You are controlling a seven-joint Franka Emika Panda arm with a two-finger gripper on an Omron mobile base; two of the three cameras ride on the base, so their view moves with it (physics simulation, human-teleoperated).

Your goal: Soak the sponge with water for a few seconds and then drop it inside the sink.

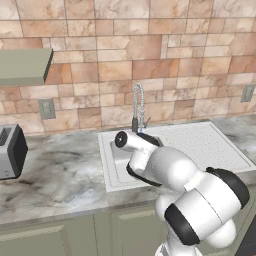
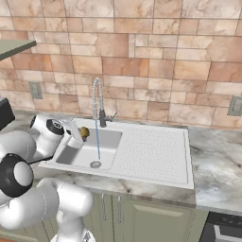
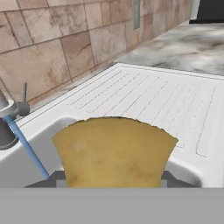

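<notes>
Sponge (image 3: 114,151) fills the hand view, broad face forward, pinched in the jaws above the sink (image 2: 156,156), beside the water (image 2: 98,139); arm reaches low.

From the left, the white arm's wrist hides part of the pale square sink basin (image 1: 111,165). The yellow-ochre sponge block (image 3: 114,151) sits between the claw's fingertips. The grey toaster (image 1: 11,151) is cropped by the edge.

You see a mottled yellow-ochre sponge block (image 3: 114,151) with faint darker flecks; a pale-blue thread of water (image 2: 98,140); a grey-white square sink (image 2: 156,156) whose drainboard is ribbed in parallel grooves; a grey-veined marble counter (image 1: 55,175); a wall of tan and pink stone tiles (image 2: 156,61); a chrome coiled tap (image 2: 98,101).
</notes>
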